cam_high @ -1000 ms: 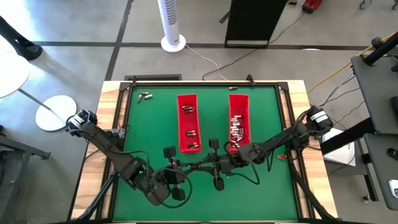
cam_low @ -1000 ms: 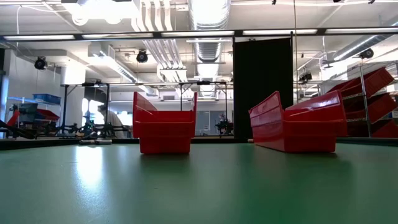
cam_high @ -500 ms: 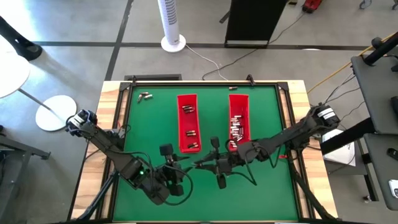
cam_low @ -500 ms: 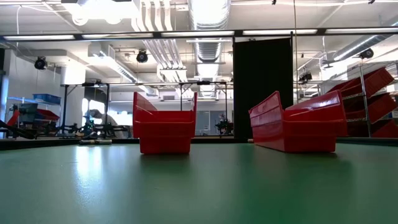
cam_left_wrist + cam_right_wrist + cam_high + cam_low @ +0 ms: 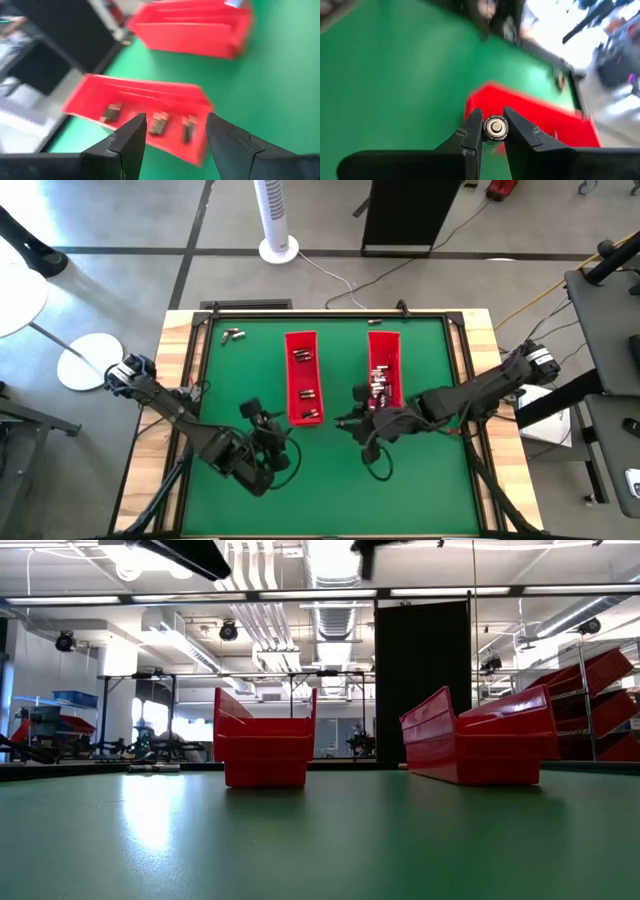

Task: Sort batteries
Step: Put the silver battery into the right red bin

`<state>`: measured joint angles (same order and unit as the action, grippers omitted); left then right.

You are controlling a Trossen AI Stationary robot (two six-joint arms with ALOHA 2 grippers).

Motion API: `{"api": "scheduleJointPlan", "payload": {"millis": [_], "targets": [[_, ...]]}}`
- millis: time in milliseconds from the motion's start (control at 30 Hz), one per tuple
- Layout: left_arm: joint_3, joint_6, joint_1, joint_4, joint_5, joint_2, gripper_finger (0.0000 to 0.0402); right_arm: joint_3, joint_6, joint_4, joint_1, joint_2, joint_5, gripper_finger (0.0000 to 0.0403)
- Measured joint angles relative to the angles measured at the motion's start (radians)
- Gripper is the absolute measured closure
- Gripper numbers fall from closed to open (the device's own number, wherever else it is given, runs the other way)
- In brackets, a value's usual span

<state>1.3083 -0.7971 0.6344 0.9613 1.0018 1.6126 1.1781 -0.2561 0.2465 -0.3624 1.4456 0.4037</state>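
My right gripper (image 5: 493, 131) is clamped on a battery (image 5: 495, 128), end-on between the fingertips, a red tray (image 5: 530, 125) just beyond. My left gripper (image 5: 175, 134) is spread, empty; more batteries (image 5: 159, 123) lie past its fingers in the other tray (image 5: 135, 100).

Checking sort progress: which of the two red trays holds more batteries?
The right red tray, beside the right gripper, holds the denser cluster of batteries. The left red tray holds only a few spaced groups.

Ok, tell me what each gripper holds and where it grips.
The right gripper pinches one battery by its sides, an end facing the camera. The left gripper is open and holds nothing.
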Motion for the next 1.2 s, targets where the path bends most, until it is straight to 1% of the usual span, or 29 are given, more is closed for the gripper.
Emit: {"api": "scheduleJointPlan", "payload": {"millis": [100, 167, 233, 333, 400, 533, 700, 800, 867, 967, 1067, 1200], "targets": [[-0.039, -0.053, -0.052, -0.008, 0.074, -0.022, 0.0216, 0.049, 0.065, 0.188, 0.025, 0.006, 0.001, 0.0358], [-0.077, -0.064, -0.095, -0.007, 0.078, -0.048, 0.0216, 0.083, 0.113, 0.316, 0.046, 0.01, 0.001, 0.0358], [-0.126, -0.075, -0.142, -0.008, 0.035, -0.085, 0.0216, 0.114, 0.167, 0.454, 0.065, 0.01, 0.001, 0.0356], [-0.204, -0.066, -0.215, -0.055, -0.028, -0.149, 0.0216, 0.151, 0.224, 0.597, 0.092, 0.009, 0.002, 0.0356], [-0.257, -0.034, -0.257, -0.108, -0.045, -0.2, 0.0216, 0.159, 0.239, 0.662, 0.11, 0.007, 0.009, 0.0358], [-0.355, 0.083, -0.326, -0.341, -0.042, -0.307, 0.0216, 0.143, 0.271, 0.744, 0.16, 0.016, -0.007, 0.0358], [-0.484, 0.291, -0.402, -0.786, -0.04, -0.44, 0.0216, 0.109, 0.307, 0.794, 0.234, 0.054, -0.155, 0.0358], [-0.558, 0.424, -0.421, -1.018, -0.04, -0.508, 0.0216, 0.093, 0.316, 0.817, 0.267, 0.072, -0.209, 0.0358], [-0.602, 0.499, -0.423, -1.127, -0.04, -0.542, 0.0216, 0.08, 0.322, 0.842, 0.282, 0.084, -0.231, 0.0358], [-0.649, 0.549, -0.423, -1.22, -0.041, -0.573, 0.0216, 0.049, 0.324, 0.853, 0.307, 0.093, -0.256, 0.0358], [-0.689, 0.541, -0.422, -1.225, -0.042, -0.584, 0.0216, 0.006, 0.316, 0.841, 0.333, 0.121, -0.305, 0.0356], [-0.726, 0.528, -0.427, -1.22, -0.043, -0.576, 0.0216, -0.02, 0.288, 0.809, 0.348, 0.164, -0.308, 0.0358]]}}
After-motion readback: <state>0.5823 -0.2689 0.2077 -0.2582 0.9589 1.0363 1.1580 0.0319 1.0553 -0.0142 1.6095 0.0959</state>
